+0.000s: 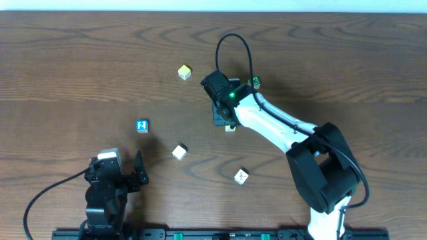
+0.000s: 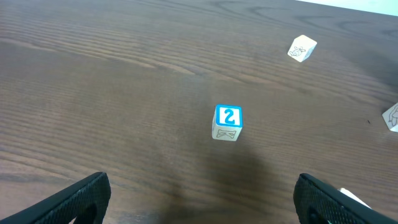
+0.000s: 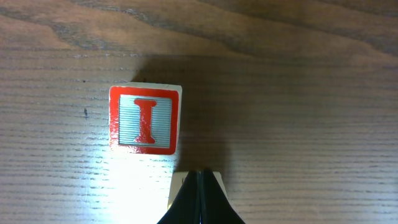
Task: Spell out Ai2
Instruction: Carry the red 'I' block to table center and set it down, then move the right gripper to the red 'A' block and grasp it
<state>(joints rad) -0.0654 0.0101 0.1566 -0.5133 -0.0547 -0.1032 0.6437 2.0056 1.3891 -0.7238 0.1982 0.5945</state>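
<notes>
A block with a red "I" lies face up on the table in the right wrist view. My right gripper is shut, its tips resting on a cream block just below and right of the "I" block. In the overhead view the right gripper is at the table's middle, with the cream block peeking out and the "I" block hidden. A blue "2" block lies ahead of my open, empty left gripper.
A yellow block and a green block lie farther back. Two white blocks lie nearer the front; one also shows in the left wrist view.
</notes>
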